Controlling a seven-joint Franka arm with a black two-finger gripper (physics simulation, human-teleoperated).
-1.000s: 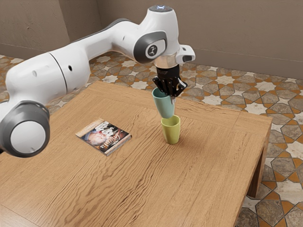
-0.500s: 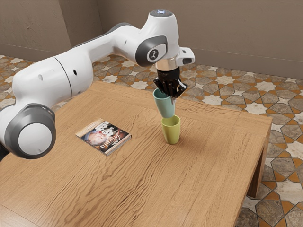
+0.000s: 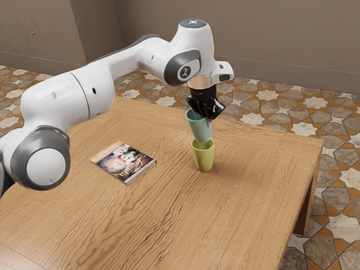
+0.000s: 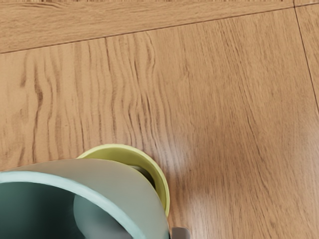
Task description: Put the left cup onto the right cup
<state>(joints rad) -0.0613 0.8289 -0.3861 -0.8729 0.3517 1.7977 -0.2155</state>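
Gripper (image 3: pixel 206 112) pinching teal cup (image 3: pixel 199 129) — hanging beneath.

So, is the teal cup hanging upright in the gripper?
No, the teal cup in the gripper is tilted, its rim leaning toward the exterior view's left above the green cup.

We are recording a paperback book (image 3: pixel 123 162) lying flat, cover up, on the wooden bench (image 3: pixel 185 225), toward the exterior view's left. A patterned tile floor (image 3: pixel 332 118) is surrounding the bench and meeting a plain wall (image 3: pixel 281 34) behind.
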